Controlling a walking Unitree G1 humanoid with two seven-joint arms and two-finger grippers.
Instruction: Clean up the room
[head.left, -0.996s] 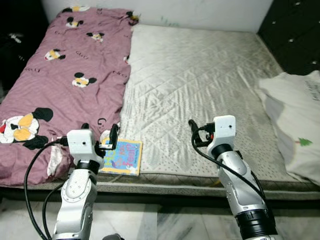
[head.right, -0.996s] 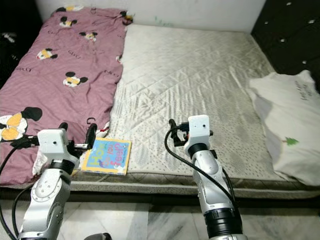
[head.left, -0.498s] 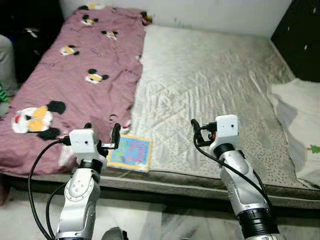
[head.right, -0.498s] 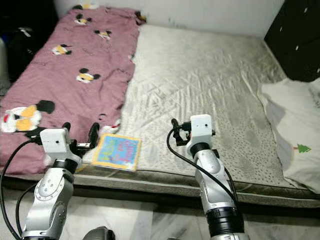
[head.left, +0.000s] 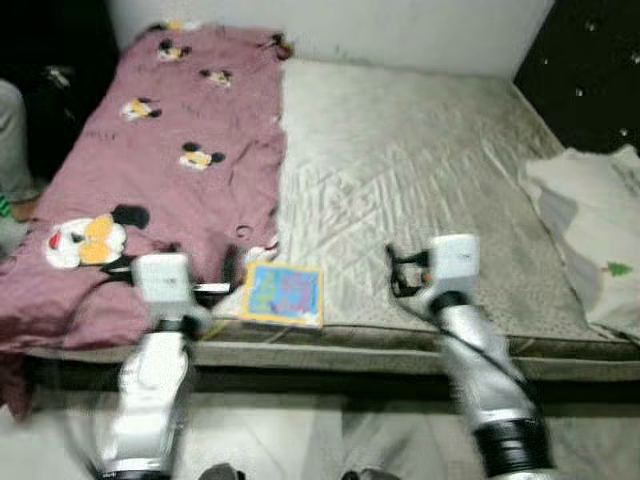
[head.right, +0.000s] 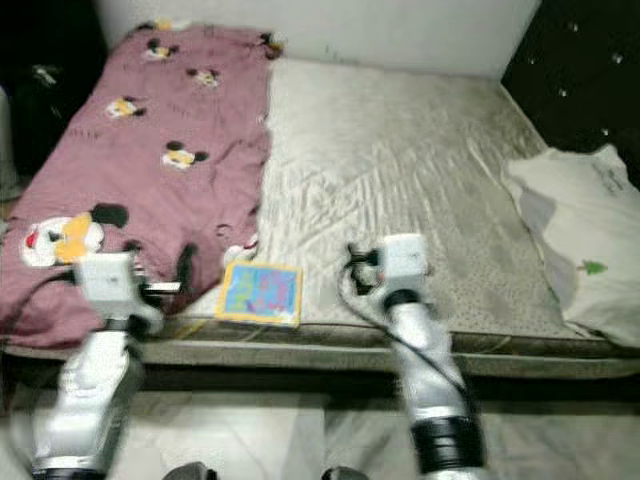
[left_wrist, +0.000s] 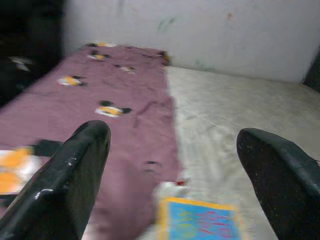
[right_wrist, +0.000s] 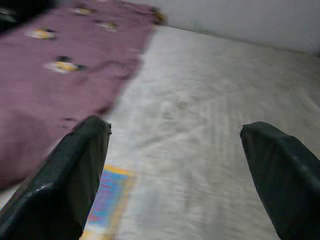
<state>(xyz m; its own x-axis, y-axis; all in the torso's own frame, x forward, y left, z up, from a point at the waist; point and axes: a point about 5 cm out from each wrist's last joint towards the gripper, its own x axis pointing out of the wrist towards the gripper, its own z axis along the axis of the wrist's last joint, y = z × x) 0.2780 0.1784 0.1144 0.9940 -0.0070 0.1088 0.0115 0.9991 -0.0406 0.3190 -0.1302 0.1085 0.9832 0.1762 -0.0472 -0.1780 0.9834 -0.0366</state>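
My head camera has swung and blurred over the last second — I'm repositioning, nothing on the bed has moved. At the mattress's left side lies the pink cartoon blanket (head.left: 150, 190). My left gripper (left_wrist: 175, 165) hovers at the front edge with fingers spread wide, empty, the colourful book (head.left: 284, 294) just beside it on the front edge. My right gripper (right_wrist: 175, 165) is likewise spread, over bare mattress (head.left: 400, 170). At the right edge sits the white cloth (head.left: 592, 235). I judge the book is my first pickup — not yet touched.
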